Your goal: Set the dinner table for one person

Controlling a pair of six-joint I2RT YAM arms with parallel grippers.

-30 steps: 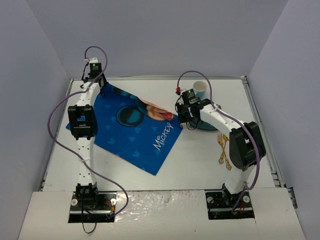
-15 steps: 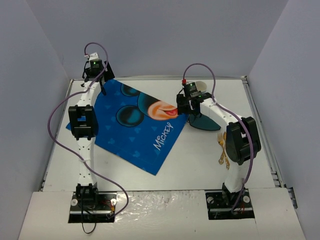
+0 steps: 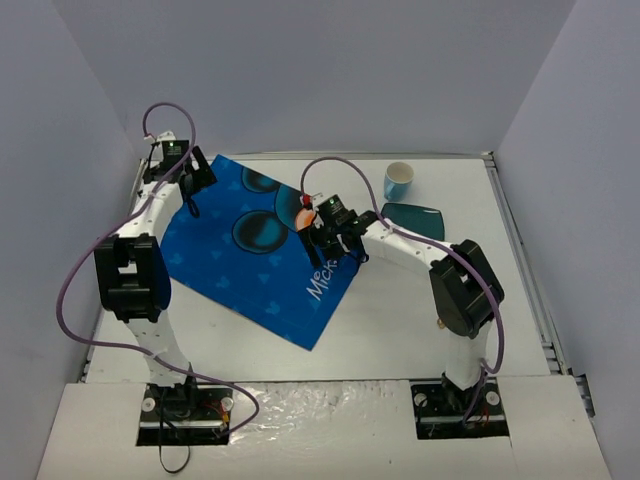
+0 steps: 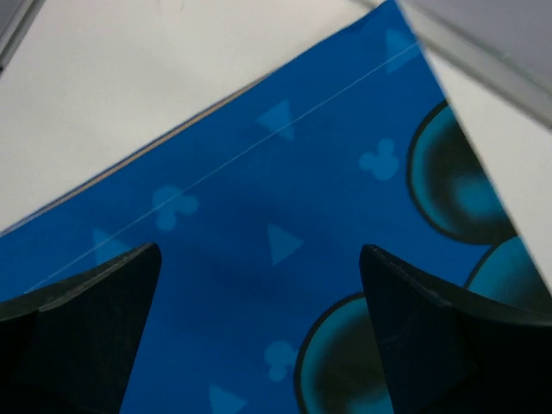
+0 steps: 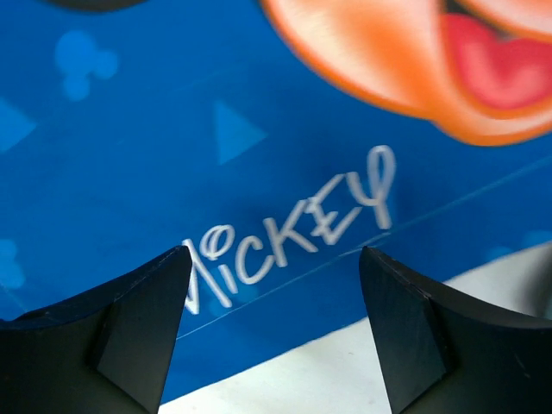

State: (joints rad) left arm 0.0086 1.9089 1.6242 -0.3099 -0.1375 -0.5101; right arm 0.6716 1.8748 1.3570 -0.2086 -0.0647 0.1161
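Judging by how things lie, the setting is barely past its first step. The blue Mickey placemat [image 3: 250, 260] lies spread flat and askew on the tabletop [image 3: 390, 320], toward its left half, and nothing rests on it.

The left pincer [image 3: 192, 190] hangs over the placemat's far left corner. In the left wrist view its jaws are spread wide, with only blue cloth and the mat's edge between them, so it is grasping nothing. The right pincer [image 3: 338, 240] hangs over the placemat's right edge, above the white "Mickey" lettering. In the right wrist view its jaws are likewise parted and empty, the cloth lying free beneath.

What is left looks like most of the job. A dark teal plate [image 3: 415, 218] sits on bare tabletop just off the placemat's right side, and a pale blue cup [image 3: 399, 180] stands upright beyond the plate, further from the placemat. Neither touches the cloth. I judge that the plate has yet to go onto the middle of the placemat and the cup beside it. The mat's slanted lie may also want squaring.
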